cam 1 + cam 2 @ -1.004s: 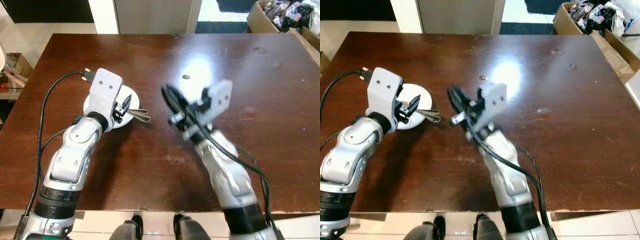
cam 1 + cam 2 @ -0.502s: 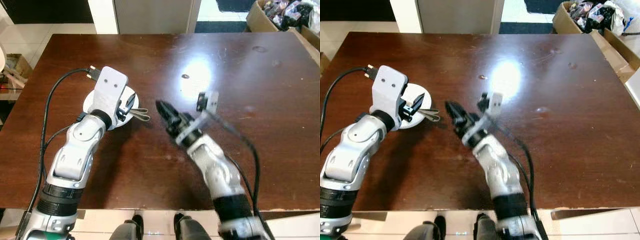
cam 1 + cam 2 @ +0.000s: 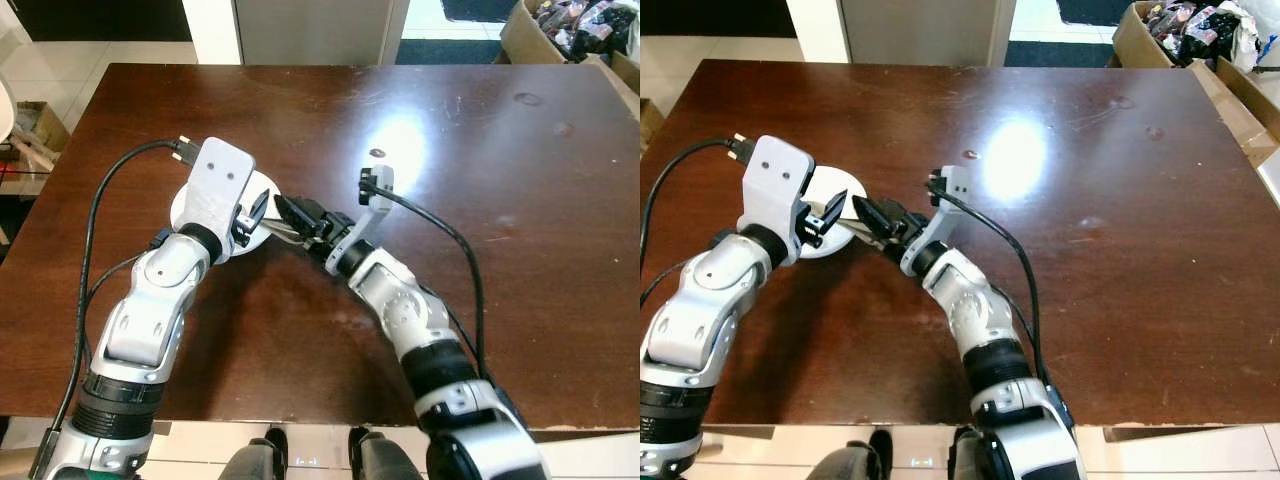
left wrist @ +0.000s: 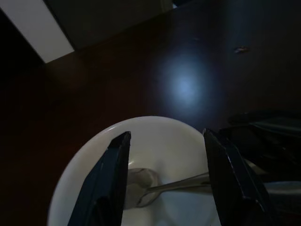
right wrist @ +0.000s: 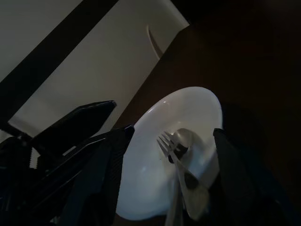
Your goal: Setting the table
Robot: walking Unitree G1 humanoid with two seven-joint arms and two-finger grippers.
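A small white plate (image 3: 823, 188) sits on the left part of the dark wooden table (image 3: 500, 150). A spoon (image 4: 141, 187) and a fork (image 5: 165, 141) lie in it, handles sticking out over the rim toward the table's middle. My left gripper (image 3: 254, 210) hovers just above the plate, open, its fingers (image 4: 113, 174) straddling the spoon's bowl. My right gripper (image 3: 870, 213) reaches in from the right, low at the plate's rim. It is open, and in the right wrist view the fork and spoon lie between its fingers (image 5: 117, 155). The handles are partly hidden under it.
Cardboard boxes (image 3: 1185, 30) full of clutter stand on the floor beyond the table's far right corner. A white doorframe and grey door (image 3: 310, 30) are behind the table. A black cable (image 3: 100, 215) loops off my left arm.
My right gripper has swung left across the table from its middle to the plate's rim, and now sits over the cutlery handles. The left gripper has stayed above the plate.
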